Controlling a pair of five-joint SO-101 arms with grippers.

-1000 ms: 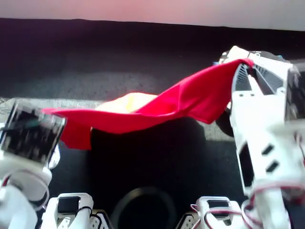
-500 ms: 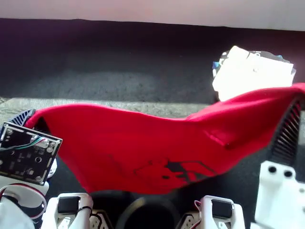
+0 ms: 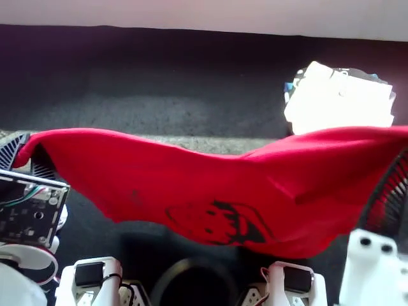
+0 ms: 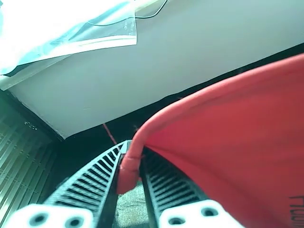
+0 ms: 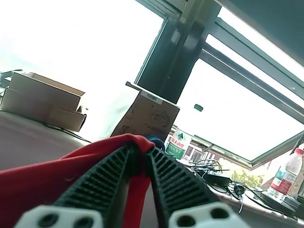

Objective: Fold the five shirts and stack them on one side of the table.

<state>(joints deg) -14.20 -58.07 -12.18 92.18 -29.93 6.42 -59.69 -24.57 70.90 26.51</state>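
Dark bench (image 3: 159, 95) stretches out under both my arms, and a pale wall (image 4: 199, 57) rises behind it. My left claw (image 4: 128, 154) is clenched on a bunched corner of the red shirt (image 4: 228, 142), with the rolled hem pinched between the ribbed black fingers (image 4: 95, 175). My right claw (image 5: 141, 153) is clamped just as tight on the opposite corner, where a fold of red cloth sticks out past the fingertips.

From above, I hold the shirt up off the bench between the two claws, one corner at the left edge and the other at the right. It is spread wide, its top edge dips a little in the middle, and the body hangs down toward my arm bases. A black graphic (image 3: 220, 223) faces outward low on the cloth, near the centre.

A folded pile (image 3: 338, 95), white on top with a bit of blue at its edge, lies at the far right of the bench behind the raised shirt. Beyond my right claw stand cardboard boxes (image 5: 42, 97) and a bright window (image 5: 228, 118).
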